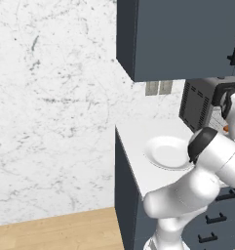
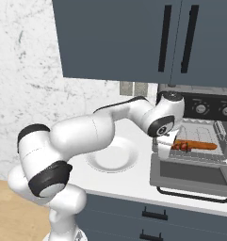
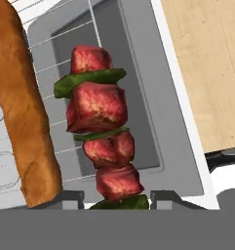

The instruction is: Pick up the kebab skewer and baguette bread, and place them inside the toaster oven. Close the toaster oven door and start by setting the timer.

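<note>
Gripper point(image 3: 117, 197) is pinching the kebab skewer point(image 3: 100, 129) at its near end, fingers point(image 3: 70, 197) pressed in on either side of the green pepper piece below the lowest meat chunk. In the right base view the skewer point(image 2: 181, 146) is sitting at the front of the toaster oven point(image 2: 196, 122) cavity, over the wire rack point(image 3: 65, 44).

The baguette bread point(image 3: 25, 122) is lying on the rack just beside the skewer; in the right base view the baguette point(image 2: 199, 144) is stretching across the cavity behind the skewer.

The toaster oven door point(image 2: 192, 175) is hanging open, folded down flat, with its bar handle point(image 2: 192, 195) projecting over the counter edge.

Surface: a white counter point(image 1: 138, 139) is carrying a white plate point(image 1: 166, 152), bare, just left of the oven. Dark blue-grey drawers point(image 2: 133, 214) are running below and matching wall cabinets point(image 2: 124, 40) are hanging above. The wall point(image 1: 50, 97) is white marble; the floor point(image 1: 55, 233) is light wood.
</note>
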